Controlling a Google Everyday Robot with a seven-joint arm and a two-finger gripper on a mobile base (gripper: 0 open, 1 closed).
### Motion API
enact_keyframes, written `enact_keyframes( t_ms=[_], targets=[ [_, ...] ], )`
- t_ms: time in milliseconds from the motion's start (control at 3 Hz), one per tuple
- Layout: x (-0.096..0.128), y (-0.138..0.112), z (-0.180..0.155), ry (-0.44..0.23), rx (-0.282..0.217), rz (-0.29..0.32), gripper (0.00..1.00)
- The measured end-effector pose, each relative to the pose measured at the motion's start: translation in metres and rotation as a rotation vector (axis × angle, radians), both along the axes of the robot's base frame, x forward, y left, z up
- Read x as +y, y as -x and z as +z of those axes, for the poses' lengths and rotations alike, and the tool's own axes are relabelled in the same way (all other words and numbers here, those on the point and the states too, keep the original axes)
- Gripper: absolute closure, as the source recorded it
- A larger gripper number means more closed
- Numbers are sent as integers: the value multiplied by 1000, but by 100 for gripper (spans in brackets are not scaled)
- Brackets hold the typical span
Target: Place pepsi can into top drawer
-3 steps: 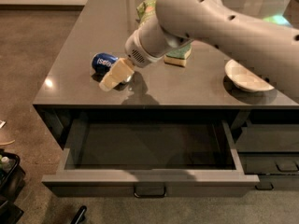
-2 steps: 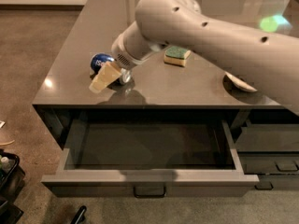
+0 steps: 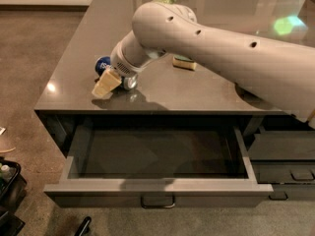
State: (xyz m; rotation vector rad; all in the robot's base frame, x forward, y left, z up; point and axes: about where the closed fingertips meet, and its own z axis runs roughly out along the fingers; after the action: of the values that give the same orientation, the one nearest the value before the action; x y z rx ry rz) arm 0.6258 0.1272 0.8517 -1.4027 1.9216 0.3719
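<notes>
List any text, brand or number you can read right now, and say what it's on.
Nothing reads clearly.
On the can: white marks on blue, too blurred to read; the end effector, at the front left of the counter, partly covers it.
On the drawer and sponge: none.

Top drawer [image 3: 157,187] open, free from above; hand [image 3: 110,82] beside pepsi can [image 3: 102,63] on counter [image 3: 167,93].

My count: one can [image 3: 102,63], one sponge [image 3: 183,63], one gripper [image 3: 106,84].
I see the single gripper down on the one counter [image 3: 69,77], right against the can. Below, I count one wide drawer [image 3: 157,186] with one bar handle [image 3: 157,201], and three narrower drawers [image 3: 285,156] on the right.
</notes>
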Motion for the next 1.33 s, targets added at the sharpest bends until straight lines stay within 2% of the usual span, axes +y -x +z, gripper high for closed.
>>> enact_keyframes(
  t_ms=[667, 1000, 1333],
  targets=[
    [0, 0, 0, 0, 0, 0, 65],
    [4, 4, 8, -10, -6, 52, 89],
    [-12, 23, 26, -9, -5, 98, 100]
  ],
)
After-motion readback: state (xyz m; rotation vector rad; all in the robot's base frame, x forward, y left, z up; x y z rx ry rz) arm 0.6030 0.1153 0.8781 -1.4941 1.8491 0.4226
